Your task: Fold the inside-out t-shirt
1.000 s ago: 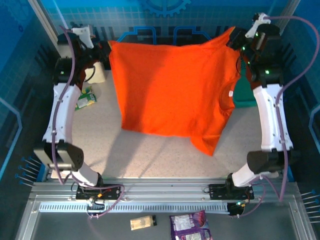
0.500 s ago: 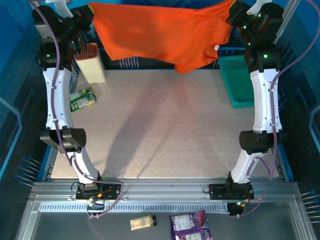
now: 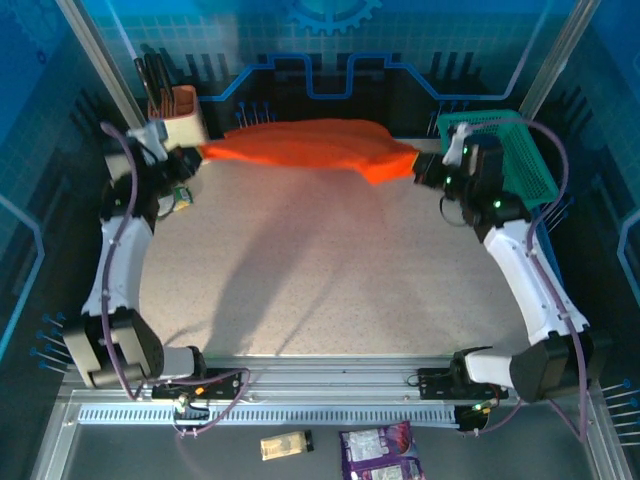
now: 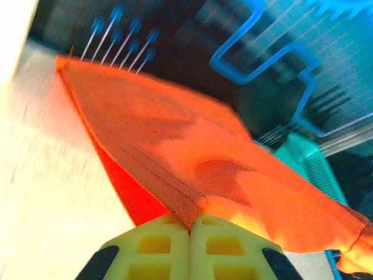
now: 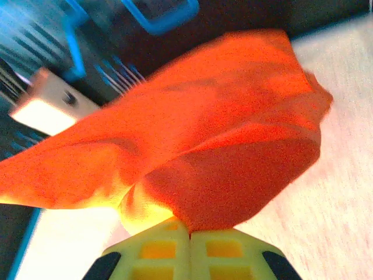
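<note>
Top external: t-shirt (image 3: 300, 146) stretched along far edge (broad table (image 3: 330, 275) nearer).

No text, number or brand can be read. A gear-shaped emblem (image 3: 330, 12) is printed on the blue back wall (image 3: 430, 40) at the top centre of the top view. Print on the purple packet (image 3: 380, 452) and the small tan packet (image 3: 286, 444) at the bottom edge is too small to be made out.
</note>
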{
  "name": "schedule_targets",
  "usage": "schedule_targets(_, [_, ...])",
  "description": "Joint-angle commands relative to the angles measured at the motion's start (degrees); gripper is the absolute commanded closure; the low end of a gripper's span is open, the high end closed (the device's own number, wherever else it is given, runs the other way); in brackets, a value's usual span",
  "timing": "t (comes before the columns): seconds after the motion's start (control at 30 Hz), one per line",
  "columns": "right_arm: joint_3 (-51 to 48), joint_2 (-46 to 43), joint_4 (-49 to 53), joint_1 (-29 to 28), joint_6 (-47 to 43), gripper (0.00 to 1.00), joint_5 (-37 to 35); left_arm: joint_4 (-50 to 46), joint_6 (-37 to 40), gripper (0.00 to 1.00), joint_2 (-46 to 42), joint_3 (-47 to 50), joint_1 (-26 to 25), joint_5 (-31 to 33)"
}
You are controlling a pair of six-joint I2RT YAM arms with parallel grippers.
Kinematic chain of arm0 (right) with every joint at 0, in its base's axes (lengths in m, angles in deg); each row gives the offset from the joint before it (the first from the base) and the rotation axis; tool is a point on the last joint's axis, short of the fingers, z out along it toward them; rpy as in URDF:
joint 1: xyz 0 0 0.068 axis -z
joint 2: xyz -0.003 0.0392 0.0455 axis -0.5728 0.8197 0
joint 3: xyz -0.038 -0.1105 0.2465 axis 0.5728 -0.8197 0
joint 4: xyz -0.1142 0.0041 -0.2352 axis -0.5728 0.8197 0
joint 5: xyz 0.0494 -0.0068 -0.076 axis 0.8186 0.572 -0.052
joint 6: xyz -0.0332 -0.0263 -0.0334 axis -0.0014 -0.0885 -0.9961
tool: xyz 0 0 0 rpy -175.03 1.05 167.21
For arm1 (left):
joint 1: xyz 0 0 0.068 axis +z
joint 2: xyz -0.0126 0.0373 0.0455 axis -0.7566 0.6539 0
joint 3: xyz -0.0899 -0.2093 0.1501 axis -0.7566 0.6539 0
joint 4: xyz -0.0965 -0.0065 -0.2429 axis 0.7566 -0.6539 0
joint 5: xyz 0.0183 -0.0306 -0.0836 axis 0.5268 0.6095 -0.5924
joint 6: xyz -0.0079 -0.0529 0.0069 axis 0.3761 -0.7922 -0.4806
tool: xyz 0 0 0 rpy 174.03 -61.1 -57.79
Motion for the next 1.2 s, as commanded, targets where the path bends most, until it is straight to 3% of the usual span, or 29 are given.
schedule_targets(0.0, [-10.3, -0.5, -4.6, -0.9, 2.1, 1.0, 0.8, -2.5, 0.1, 1.0, -3.5, 10.1, 0.3, 1.5])
schedule_targets(0.3, [-25.7, -2.0, -2.0, -3.1, 4.8, 1.0, 1.7, -2.5, -5.1, 1.0, -7.3, 28.4, 0.3, 7.4])
schedule_targets(0.73, [-32.7, -18.2, 15.1, -10.3, 14.4, 1.0, -2.4, -14.2, -10.6, 1.0, -22.3, 33.3, 0.5, 16.9])
schedule_targets(0.83, [-32.8, -20.2, 17.9, -12.0, 16.2, 1.0, -3.1, -16.6, -12.8, 0.88, -24.7, 33.0, 0.6, 18.8])
schedule_targets(0.87, [-32.5, -20.5, 18.8, -12.5, 16.6, 0.97, -3.2, -17.5, -13.4, 0.78, -25.0, 32.7, 0.7, 18.6])
schedule_targets(0.97, [-29.1, -20.1, 25.5, -14.3, 16.6, 0.72, -7.0, -19.4, -14.2, 0.57, -25.6, 31.2, 0.8, 16.6])
schedule_targets(1.07, [-23.8, -18.4, 31.5, -18.0, 15.0, 0.62, -16.2, -20.4, -13.6, 0.54, -26.4, 28.9, 0.7, 15.1])
schedule_targets(1.17, [-18.7, -14.3, 32.6, -20.8, 12.5, 0.58, -18.7, -20.3, -11.9, 0.54, -26.3, 26.4, 0.6, 12.3])
